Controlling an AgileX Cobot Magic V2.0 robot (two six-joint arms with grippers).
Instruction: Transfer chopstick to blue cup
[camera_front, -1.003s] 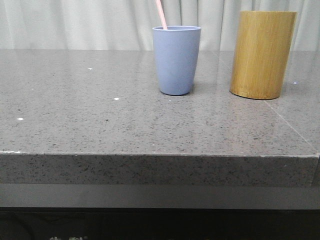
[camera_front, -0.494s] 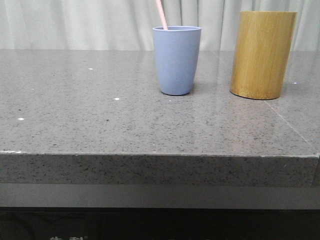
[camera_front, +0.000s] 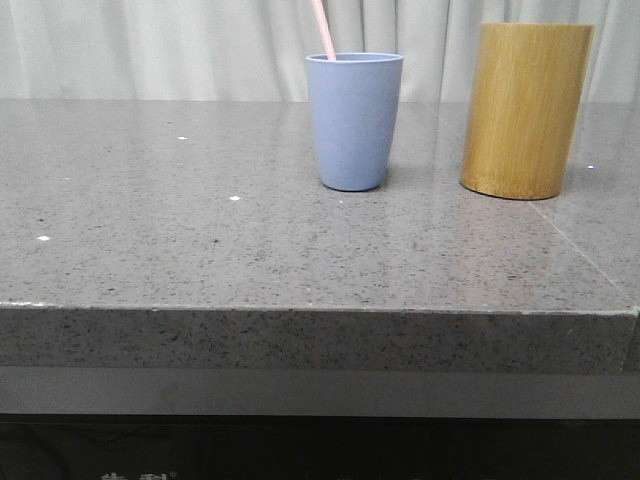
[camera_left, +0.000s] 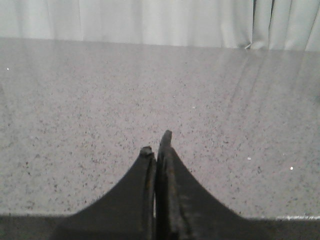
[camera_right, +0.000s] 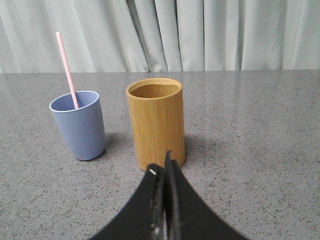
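Grey table (camera_front: 200, 240) holds the blue cup (camera_front: 353, 120), the chopstick (camera_front: 322, 28) leaning inside. Left gripper (camera_left: 157, 145) and right gripper (camera_right: 162, 167) are pressed together, empty. A bump could tip it.

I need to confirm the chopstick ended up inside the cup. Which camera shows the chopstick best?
The right wrist view: the chopstick shows from its top end down to where it passes inside the blue cup's rim. The front view crops its top, showing a short piece above the rim. The left wrist view looks over bare table.
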